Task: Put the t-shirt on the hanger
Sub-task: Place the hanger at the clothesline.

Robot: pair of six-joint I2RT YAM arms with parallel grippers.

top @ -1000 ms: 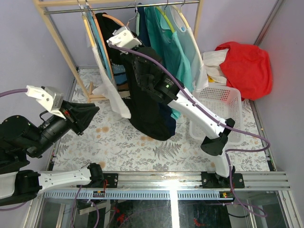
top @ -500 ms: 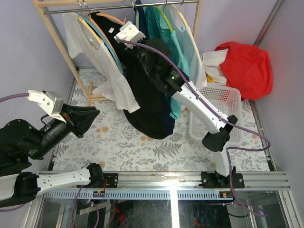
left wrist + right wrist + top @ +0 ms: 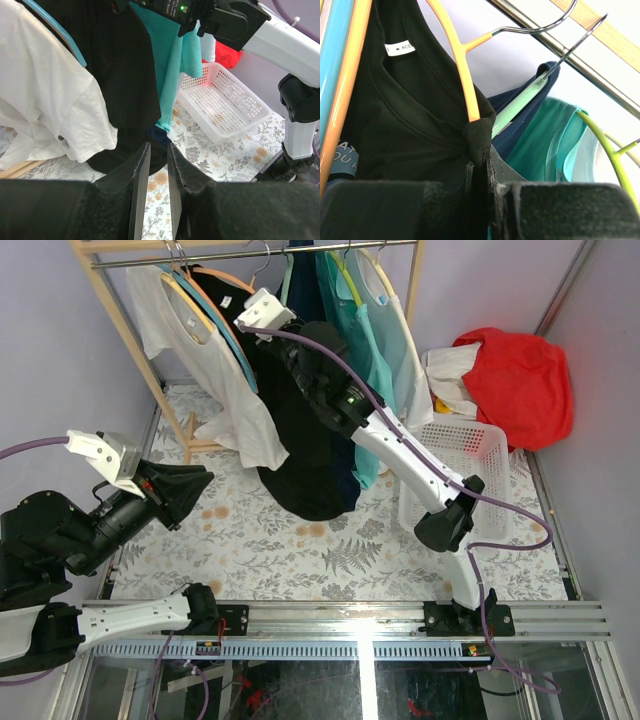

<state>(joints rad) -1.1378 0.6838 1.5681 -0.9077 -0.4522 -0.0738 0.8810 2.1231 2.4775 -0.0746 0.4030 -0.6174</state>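
- Hanging at the wooden rack (image 3: 118, 315), the t-shirt (image 3: 300, 440) droops long and black at the back of the bench (image 3: 300, 540).
- In the overhead view a white shirt (image 3: 225, 390) on a yellow hanger (image 3: 215, 310) is on its left, and teal shirts (image 3: 340, 295) are on its right.
- The hanger (image 3: 465, 75) sits inside the t-shirt. One orange arm comes out of the neck opening by the white label (image 3: 402, 48) and runs down into the shoulder cloth. The other arm runs up out of the top of the right wrist view.
- Its silver hook (image 3: 535, 27) rises toward the rail, but whether it rests over the rail cannot be told.
- The right pincer (image 3: 480, 162) is clenched on a bunched fold of the t-shirt's shoulder, just where the orange arm disappears into the fabric.
- Behind that fold hangs a navy shirt (image 3: 546, 74) on a pale green hanger (image 3: 520, 107). A yellow-green hanger (image 3: 605, 145) carries teal cloth further right.
- The left pincer (image 3: 158, 150) hovers high over the bench's floral cover, well apart from the rack. Its fingers stand slightly parted with a narrow slit between them, and it grasps nothing.
- A white basket (image 3: 480, 455) stands on the bench beside the right arm, with a red cloth (image 3: 520, 380) heaped behind it.
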